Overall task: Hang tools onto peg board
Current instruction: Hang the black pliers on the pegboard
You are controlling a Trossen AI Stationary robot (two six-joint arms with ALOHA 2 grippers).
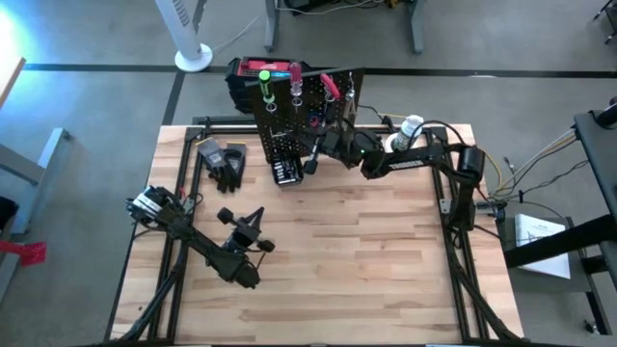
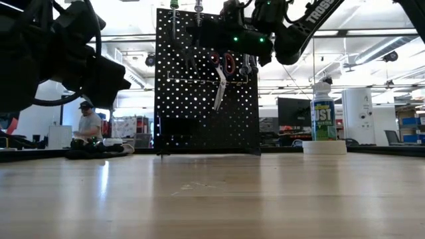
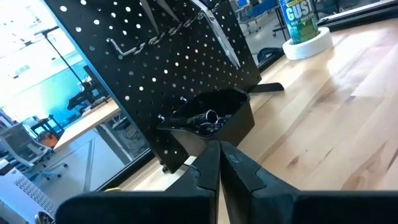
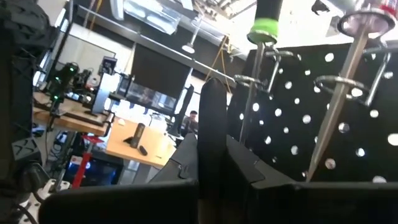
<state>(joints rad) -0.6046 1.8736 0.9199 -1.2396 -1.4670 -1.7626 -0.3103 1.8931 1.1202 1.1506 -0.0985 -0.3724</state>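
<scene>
Right gripper (image 1: pixel 315 154) is up at the peg board (image 1: pixel 289 116) clenched on a black-handled tool (image 4: pixel 211 137), while the left gripper (image 1: pixel 253 220) sits pinched shut and empty mid-table.

Dark jointed arms (image 1: pixel 415 162) with white lettering, green lights.
</scene>
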